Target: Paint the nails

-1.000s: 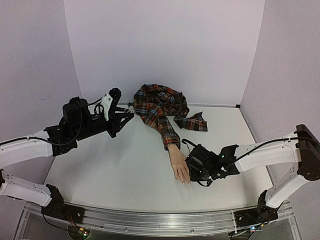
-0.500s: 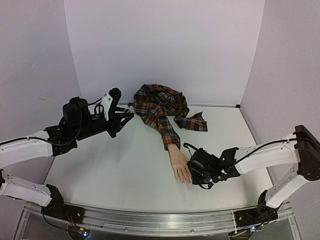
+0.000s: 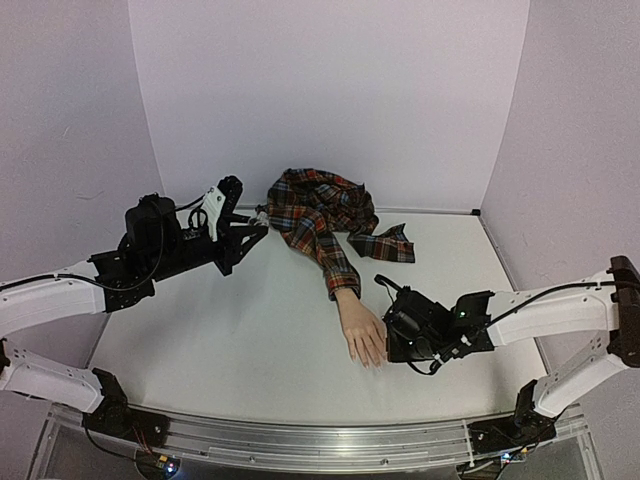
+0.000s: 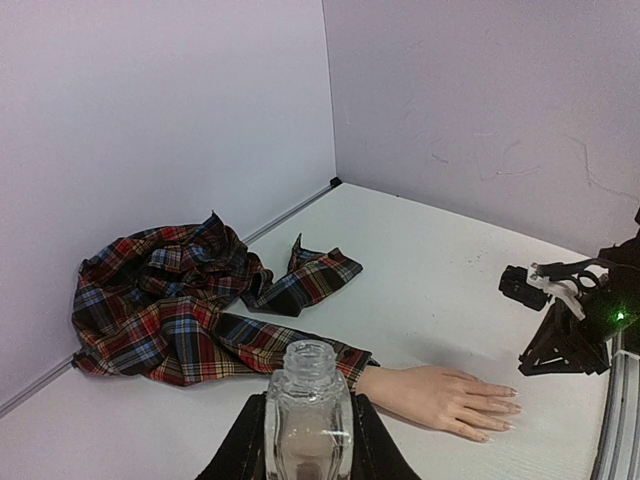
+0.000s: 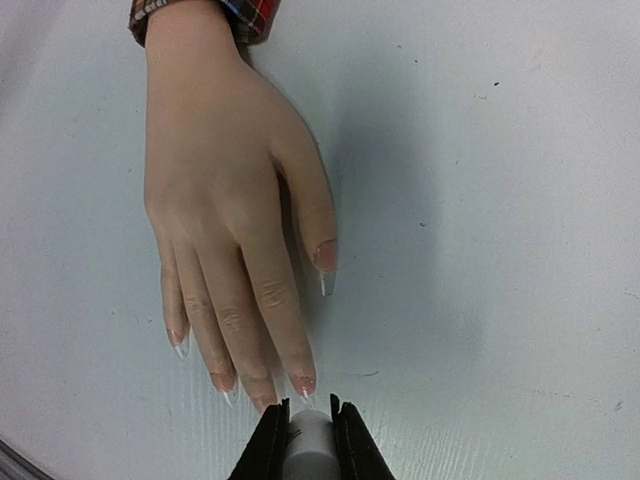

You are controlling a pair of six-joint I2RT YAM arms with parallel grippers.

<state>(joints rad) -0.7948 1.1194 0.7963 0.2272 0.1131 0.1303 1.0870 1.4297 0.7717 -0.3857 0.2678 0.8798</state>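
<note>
Two hands are at work, and both are gripping something. The right hand point(image 5: 308, 440) is closed on a small white cylinder point(image 5: 310, 432), whose upper end sits just beside the tip of the index finger of the mannequin hand point(image 5: 225, 200); whether it touches cannot be told. The nails point(image 5: 303, 384) are at the ends of the five pale fingers, which lie flat and palm down on the bench point(image 3: 250, 330), pointing toward its near edge. The thumb nail faces the right hand's side. The wrist goes into a plaid sleeve point(image 3: 332, 262) that runs back to a crumpled shirt point(image 3: 320, 205) near the rear wall. The left hand point(image 4: 308, 440), well apart at the far left, is clamped on an upright, uncapped glass bottle point(image 4: 308, 395).
</note>
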